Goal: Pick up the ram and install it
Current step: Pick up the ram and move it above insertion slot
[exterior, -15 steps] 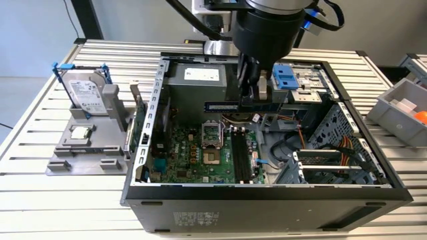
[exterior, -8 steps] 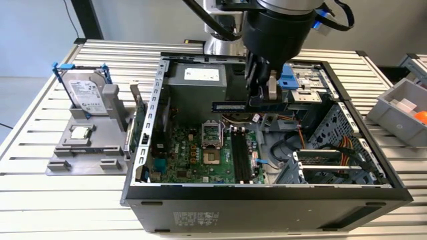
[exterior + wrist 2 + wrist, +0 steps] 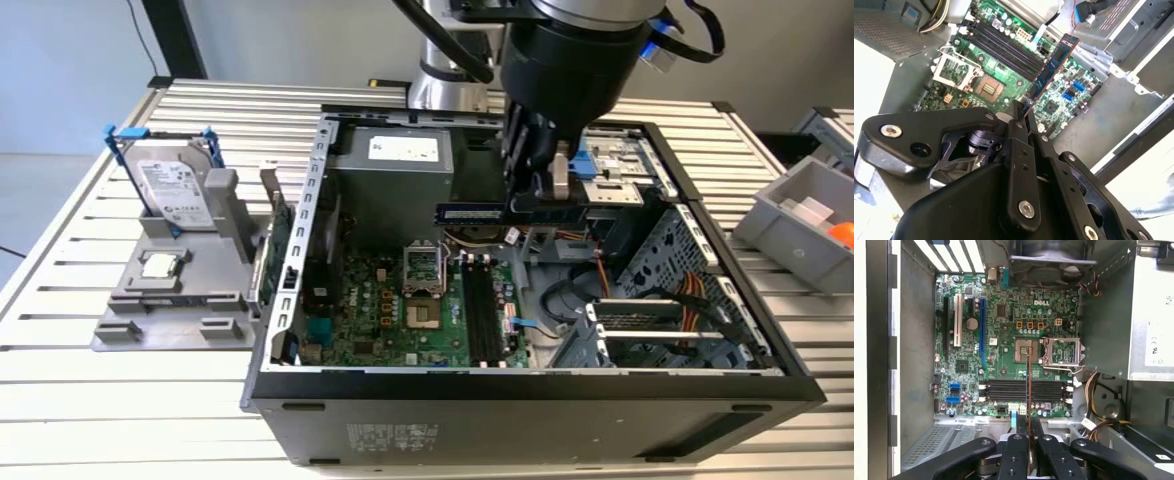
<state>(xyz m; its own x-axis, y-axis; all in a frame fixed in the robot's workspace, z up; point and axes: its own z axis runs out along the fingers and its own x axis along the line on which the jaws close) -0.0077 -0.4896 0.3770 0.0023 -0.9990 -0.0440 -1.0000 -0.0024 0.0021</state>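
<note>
My gripper (image 3: pixel 531 203) is shut on the ram (image 3: pixel 513 212), a thin blue-green stick held level above the inside of the open computer case (image 3: pixel 287 300). It hangs over the black memory slots (image 3: pixel 481 310) of the green motherboard (image 3: pixel 374 310), well clear of them. In the second wrist view the ram (image 3: pixel 1051 70) sticks out from the gripper (image 3: pixel 1021 112) at a slant across the slots (image 3: pixel 1004 47). In the first wrist view the ram (image 3: pixel 1028 390) shows edge-on, crossing the slots (image 3: pixel 1004 390) at right angles, with the gripper (image 3: pixel 1029 440) clamped around its middle.
A silver power supply (image 3: pixel 394 160) sits at the back of the case, with the open processor socket (image 3: pixel 420 272) beside the slots. Outside, on the exterior view's left, a grey stand (image 3: pixel 174 300) carries a hard drive (image 3: pixel 180 192) and a small processor chip (image 3: pixel 163 265). A grey bin (image 3: pixel 801 215) stands right.
</note>
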